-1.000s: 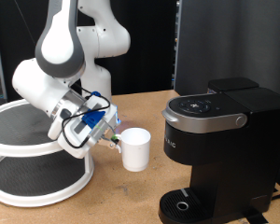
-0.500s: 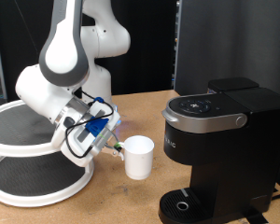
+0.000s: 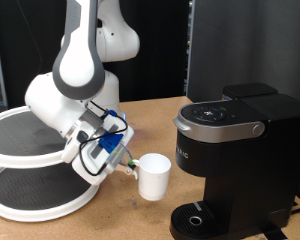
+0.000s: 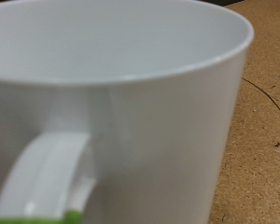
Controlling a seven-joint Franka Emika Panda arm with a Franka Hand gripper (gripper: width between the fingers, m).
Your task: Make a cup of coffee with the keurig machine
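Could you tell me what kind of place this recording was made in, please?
Probably a robotics lab, not a kitchen: the arm's pincer carries the cup by its handle over a bare wooden table, beside the keurig machine, a white two-tier stand and black panels behind.

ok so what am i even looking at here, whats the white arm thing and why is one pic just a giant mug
The white arm is a robot. One picture comes from a camera off the arm, the other from a camera on its hand, so the mug fills the frame. In the wide view the hand is at the handle side of the white cup, which sits over the wooden table, between a white two-level round shelf and the black keurig machine. Up close you see the cup's handle. The fingers grip it.
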